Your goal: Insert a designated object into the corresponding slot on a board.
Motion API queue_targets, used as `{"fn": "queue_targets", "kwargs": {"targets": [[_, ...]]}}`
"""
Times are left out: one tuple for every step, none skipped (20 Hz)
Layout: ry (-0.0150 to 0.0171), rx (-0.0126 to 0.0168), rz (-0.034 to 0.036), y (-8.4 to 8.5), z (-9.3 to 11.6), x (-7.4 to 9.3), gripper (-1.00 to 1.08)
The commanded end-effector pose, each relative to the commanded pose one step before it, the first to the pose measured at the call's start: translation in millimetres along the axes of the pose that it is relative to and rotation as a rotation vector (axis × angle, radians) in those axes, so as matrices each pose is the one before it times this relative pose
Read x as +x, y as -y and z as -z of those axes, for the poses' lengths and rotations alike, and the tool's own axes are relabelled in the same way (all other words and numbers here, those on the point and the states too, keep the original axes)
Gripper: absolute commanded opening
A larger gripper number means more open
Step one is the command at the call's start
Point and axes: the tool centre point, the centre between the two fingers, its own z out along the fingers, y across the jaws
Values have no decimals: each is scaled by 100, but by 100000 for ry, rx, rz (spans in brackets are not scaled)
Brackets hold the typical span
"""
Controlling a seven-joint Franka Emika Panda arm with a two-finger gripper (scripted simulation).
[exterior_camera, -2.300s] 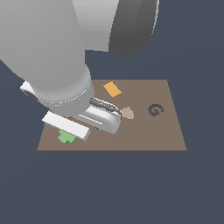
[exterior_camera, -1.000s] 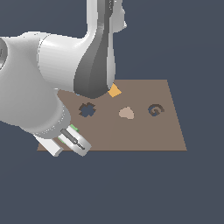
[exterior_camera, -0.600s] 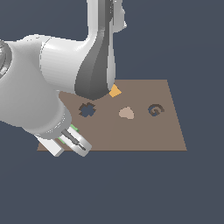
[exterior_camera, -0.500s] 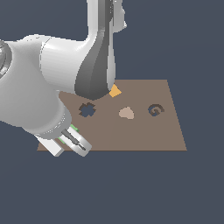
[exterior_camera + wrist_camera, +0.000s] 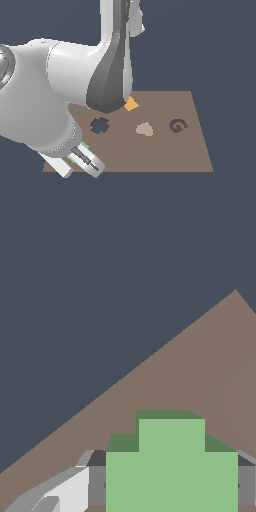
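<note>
The green cross [image 5: 171, 466] is pinched between the fingers of the gripper [image 5: 82, 156], down at the near corner of the board [image 5: 190, 150] on the exterior view's left, so it's already grasped. The cross-shaped slot [image 5: 100, 125] is seen just a bit farther in on the board, close by and uncovered. A tan rounded shape [image 5: 144, 129], a G-shaped cutout [image 5: 176, 125] and an orange square [image 5: 131, 104] are spotted further along, none between piece and slot, probably.

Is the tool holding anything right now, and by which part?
The tool appears shut on the green cross, its fingers against two opposite side arms. The contact itself is partly out of frame.
</note>
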Motion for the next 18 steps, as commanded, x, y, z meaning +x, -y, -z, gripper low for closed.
{"fn": "queue_targets", "kwargs": {"targets": [[-10,20,452,-12,43,-304,-100],[5,-2,239,-26,15,-174,-100],[6,-2,285,-23,17,-202,-100],[6,-2,309,-34,20,-224,-100],[7,-3,359,-30,22,-255,-100],[8,-3,391,-38,24,-280,-100],[9,-3,431,-42,27,-309,-100],[10,-4,478,-43,29,-340,-100],[11,-4,517,-50,32,-369,-100],[12,-4,565,-53,35,-402,-100],[12,-5,614,-56,38,-435,-100],[13,-5,662,-62,41,-469,-100],[14,-6,711,-68,44,-504,-100],[15,-6,766,-71,47,-541,-100],[15,-6,769,-71,47,-542,-100],[15,-6,740,-69,46,-522,-100],[14,-6,711,-67,44,-500,-100],[13,-6,683,-62,42,-479,-100]]}}
